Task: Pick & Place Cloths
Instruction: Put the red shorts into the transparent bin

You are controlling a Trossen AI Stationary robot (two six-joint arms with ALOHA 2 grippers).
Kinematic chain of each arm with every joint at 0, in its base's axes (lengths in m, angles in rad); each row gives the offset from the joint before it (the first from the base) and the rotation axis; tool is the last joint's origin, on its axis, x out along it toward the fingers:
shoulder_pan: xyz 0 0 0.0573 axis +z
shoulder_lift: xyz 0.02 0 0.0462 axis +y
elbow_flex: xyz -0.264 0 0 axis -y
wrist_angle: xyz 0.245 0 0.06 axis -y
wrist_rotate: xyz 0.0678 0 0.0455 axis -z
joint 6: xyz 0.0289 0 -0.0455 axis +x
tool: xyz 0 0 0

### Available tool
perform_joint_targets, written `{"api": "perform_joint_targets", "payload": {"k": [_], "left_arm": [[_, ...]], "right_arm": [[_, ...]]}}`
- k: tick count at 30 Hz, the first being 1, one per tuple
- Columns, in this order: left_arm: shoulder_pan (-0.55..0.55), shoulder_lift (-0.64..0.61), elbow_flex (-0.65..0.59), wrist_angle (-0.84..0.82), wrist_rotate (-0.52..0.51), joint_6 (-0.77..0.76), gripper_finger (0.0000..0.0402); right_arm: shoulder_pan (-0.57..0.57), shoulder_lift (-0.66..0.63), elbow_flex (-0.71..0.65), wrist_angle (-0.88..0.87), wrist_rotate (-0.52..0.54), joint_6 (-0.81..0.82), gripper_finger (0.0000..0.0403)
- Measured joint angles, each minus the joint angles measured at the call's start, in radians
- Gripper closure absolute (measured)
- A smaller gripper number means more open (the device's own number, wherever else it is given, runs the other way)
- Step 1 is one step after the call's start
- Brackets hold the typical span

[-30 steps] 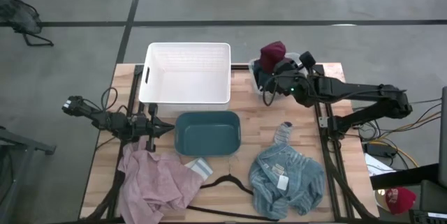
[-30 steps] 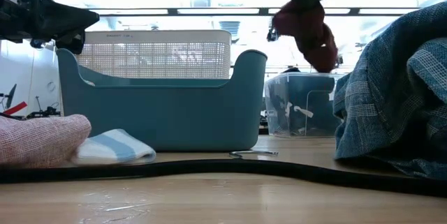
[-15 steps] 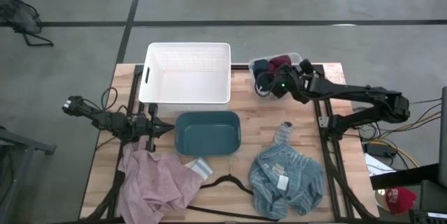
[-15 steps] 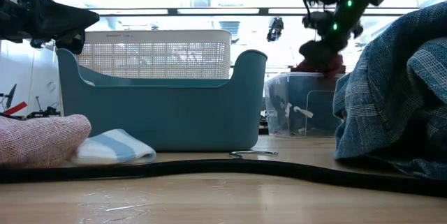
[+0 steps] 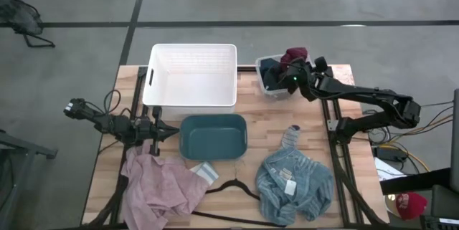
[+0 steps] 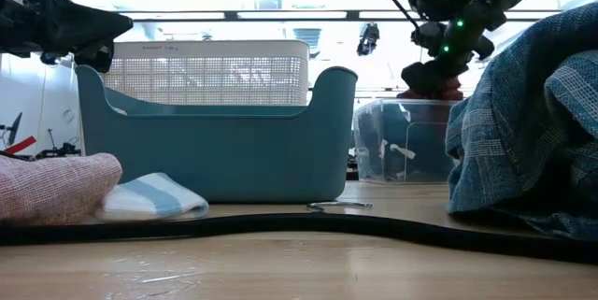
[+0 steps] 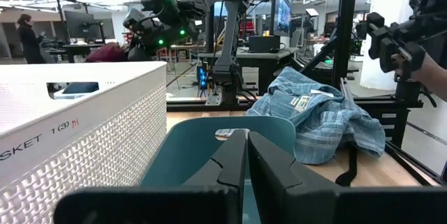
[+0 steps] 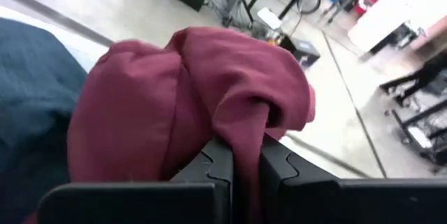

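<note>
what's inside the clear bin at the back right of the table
A navy cloth lies in the clear bin, with the maroon cloth on top, gripped by the right gripper. Anything beneath is hidden.

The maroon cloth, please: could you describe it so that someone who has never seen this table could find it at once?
Start at the big white basket at the table's far edge and go right to the small clear bin. The maroon cloth bunches over that bin, pinched in the right hand, beside a navy cloth. It is the only dark red fabric here.
</note>
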Motion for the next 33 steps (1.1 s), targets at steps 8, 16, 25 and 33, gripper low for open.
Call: {"api": "perform_joint_targets", "payload": {"k": [8,16,25,33], "left_arm": [[0.000,0.000,0.000,0.000,0.000,0.000,0.0376],[0.000,0.000,0.000,0.000,0.000,0.000,0.0376],[0.000,0.000,0.000,0.000,0.000,0.000,0.0376],[0.000,0.000,0.000,0.000,0.000,0.000,0.0376]], "right_arm": [[0.002,-0.005,0.001,0.089,0.018,-0.030,0.0387],[0.001,-0.006,0.001,0.312,0.034,-0.179,0.0382],[-0.002,0.004,0.002,0.182,-0.007,-0.126,0.0380],[-0.030,0.043,0.001,0.081,-0.199,-0.072,0.0373]]}}
